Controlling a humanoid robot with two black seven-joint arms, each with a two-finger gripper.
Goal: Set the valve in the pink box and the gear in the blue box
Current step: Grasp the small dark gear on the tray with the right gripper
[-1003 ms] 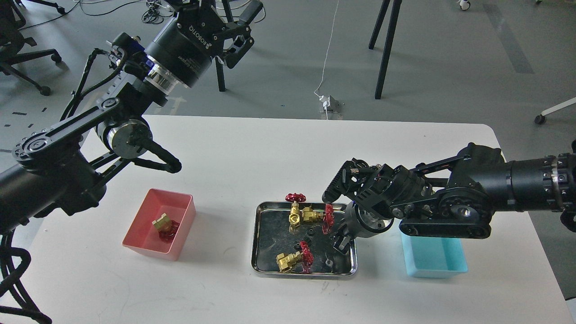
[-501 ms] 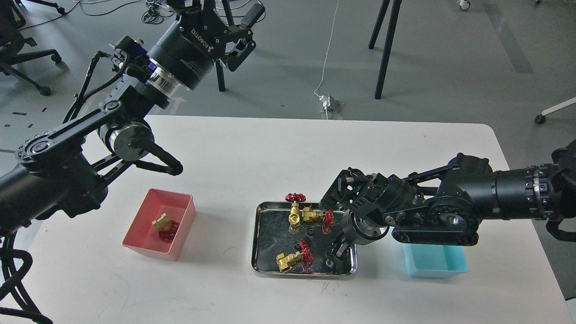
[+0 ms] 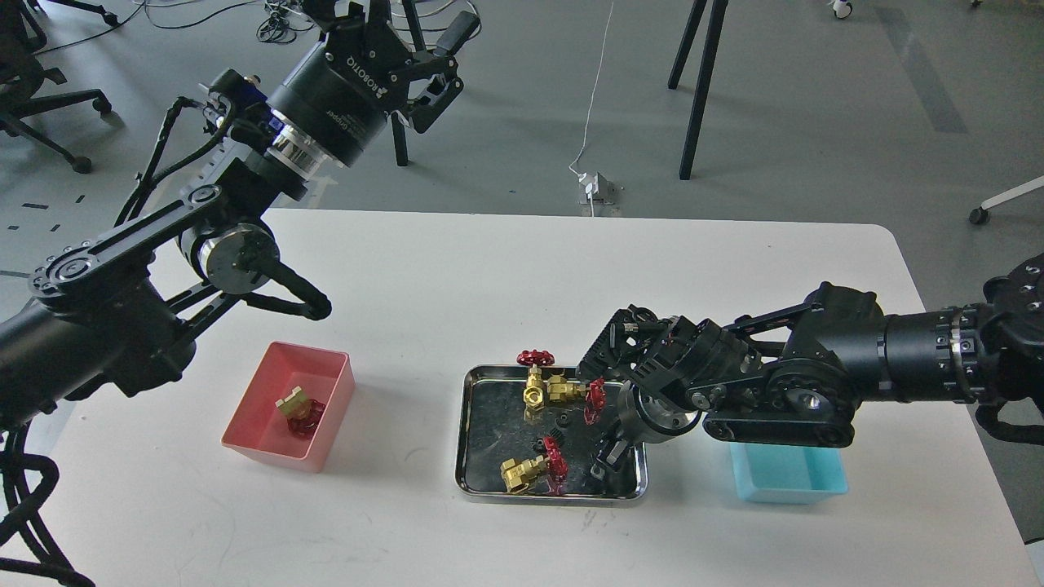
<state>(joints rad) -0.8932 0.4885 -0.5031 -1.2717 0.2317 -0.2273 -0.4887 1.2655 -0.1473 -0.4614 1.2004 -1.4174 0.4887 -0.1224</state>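
Note:
One valve point(image 3: 298, 408) lies in the pink box point(image 3: 269, 444) at the table's left. Three more valves lie in the steel tray point(image 3: 469, 432): two at its back point(image 3: 534, 383) point(image 3: 571, 390) and one at its front point(image 3: 526, 473). Tiny black gears point(image 3: 559, 420) point(image 3: 538, 444) lie mid-tray. My right gripper point(image 3: 605, 463) points down into the tray's front right corner; it is dark and its fingers cannot be told apart. The blue box point(image 3: 787, 481) sits to the tray's right, partly under my right arm, and looks empty. My left gripper point(image 3: 444, 50) is open and empty, high above the table's back left.
The white table's far edge point(image 3: 571, 218) runs behind the tray. Beyond it on the floor are black tripod legs point(image 3: 697, 90), a power strip point(image 3: 597, 189) and an office chair point(image 3: 41, 106). My left forearm point(image 3: 122, 318) hangs over the table's left side.
My right gripper has moved down into the tray's front right corner, over the spot where a small gear lay. My left gripper has come down slightly.

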